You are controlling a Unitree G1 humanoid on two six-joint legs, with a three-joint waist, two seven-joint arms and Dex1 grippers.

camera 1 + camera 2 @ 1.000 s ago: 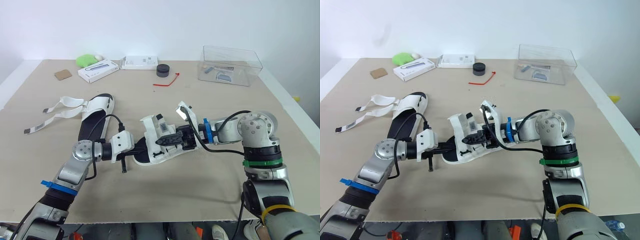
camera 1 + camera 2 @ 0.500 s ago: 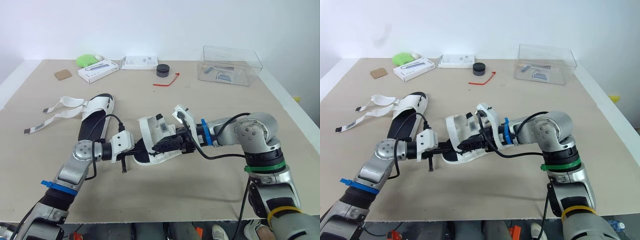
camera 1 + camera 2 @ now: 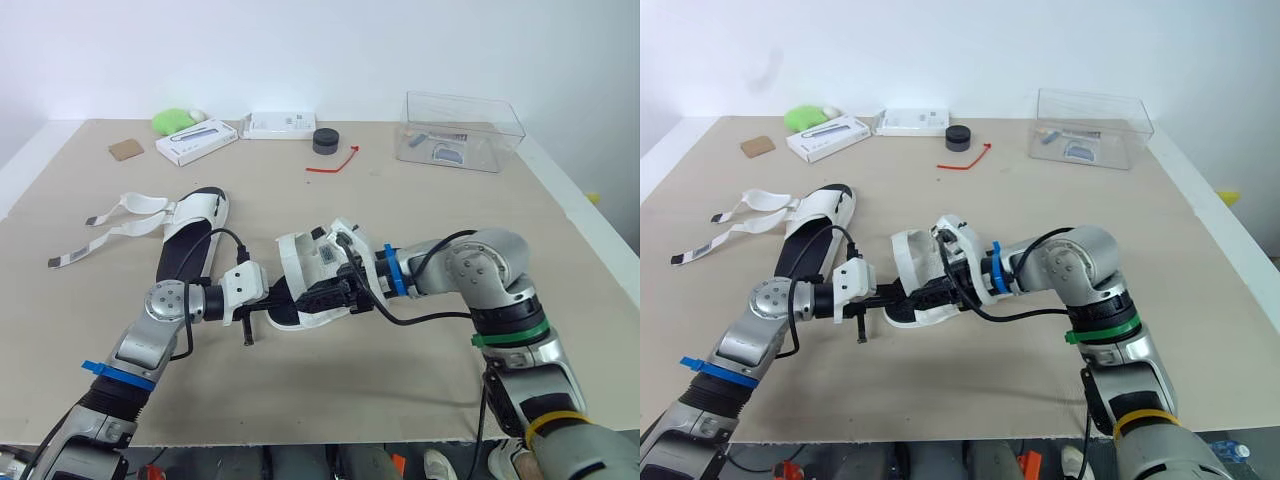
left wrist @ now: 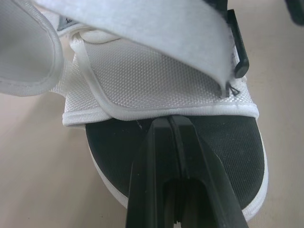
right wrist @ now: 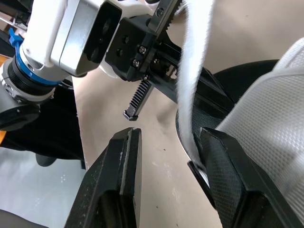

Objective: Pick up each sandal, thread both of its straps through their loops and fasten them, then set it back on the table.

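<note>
Left fingers (image 4: 154,166) tight on sandal (image 4: 156,80)

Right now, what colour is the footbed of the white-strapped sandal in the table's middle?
Black footbed, best seen in left wrist view.

The beige worktop (image 3: 420,380) has a row along its far edge: a green lump (image 3: 172,120), a flat white box (image 3: 197,141), a second white box (image 3: 279,125), a black puck (image 3: 325,141), a red tie (image 3: 333,164) and, toward the far right corner, a clear plastic box (image 3: 462,131). A brown square (image 3: 126,150) lies near the far left corner. Toward the left edge lies a sandal (image 3: 190,245), its straps (image 3: 120,215) loose.
</note>
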